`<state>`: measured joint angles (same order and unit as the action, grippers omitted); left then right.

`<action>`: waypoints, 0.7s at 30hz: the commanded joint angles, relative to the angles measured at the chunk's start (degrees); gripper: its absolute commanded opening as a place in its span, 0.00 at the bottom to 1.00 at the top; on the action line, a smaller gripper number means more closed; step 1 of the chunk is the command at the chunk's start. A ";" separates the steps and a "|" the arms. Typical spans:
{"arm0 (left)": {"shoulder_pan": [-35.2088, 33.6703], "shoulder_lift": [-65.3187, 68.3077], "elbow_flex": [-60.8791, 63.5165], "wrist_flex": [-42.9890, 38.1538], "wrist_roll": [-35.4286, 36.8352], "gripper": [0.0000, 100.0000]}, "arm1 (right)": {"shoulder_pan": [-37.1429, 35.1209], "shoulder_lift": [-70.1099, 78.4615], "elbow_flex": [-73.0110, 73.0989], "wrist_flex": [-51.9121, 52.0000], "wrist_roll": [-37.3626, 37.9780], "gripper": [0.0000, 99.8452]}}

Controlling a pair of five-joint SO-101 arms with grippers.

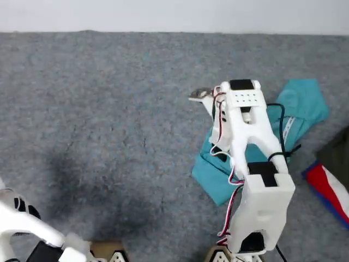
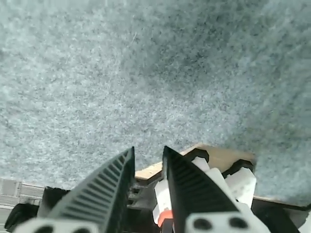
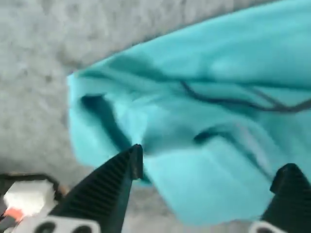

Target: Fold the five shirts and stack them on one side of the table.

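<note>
Teal shirt (image 1: 306, 103) lies crumpled and unfolded on the grey bench (image 1: 98, 109), in the right half, approx. midway btwn far and near edges. One end fans out toward the right edge and the other bunches toward the near edge. R arm (image 1: 256, 164) stretches from its base at the near edge out over the shirt and covers its middle. The right gripper (image 1: 202, 94) sits just inside the cloth's left-hand border, twd the bench centre. In the R wrist view the right gripper (image 3: 212, 158) is released, jaws spread wide w/ nothing btwn them, hanging just above the teal shirt (image 3: 218, 97), whose folds and a dark seam line show. At the right edge, near the teal one but apart from it, lies a red/white/blue shirt (image 1: 327, 188). A dark garment (image 1: 338, 150) is just beyond it, cut off by the frame. L arm (image 1: 22, 224) is tucked at the near left corner. The left gripper (image 2: 148, 150) is over bare bench (image 2: 146, 73), holding nothing, jaws close together w/ a narrow gap.
</note>
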<state>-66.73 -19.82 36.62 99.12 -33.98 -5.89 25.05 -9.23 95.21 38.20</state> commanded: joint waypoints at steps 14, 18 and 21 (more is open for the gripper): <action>18.20 -0.44 -0.57 1.41 -0.18 0.09 | 12.62 0.04 0.00 1.10 2.37 0.01; 30.15 -0.26 -0.66 1.32 0.53 0.09 | 18.07 -0.13 0.44 8.13 8.00 0.01; 40.09 -0.09 -3.91 1.05 8.62 0.09 | 25.80 -4.44 3.69 7.96 8.88 0.01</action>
<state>-38.86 -19.82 36.62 99.12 -33.80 13.19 25.49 -7.12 100.66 45.41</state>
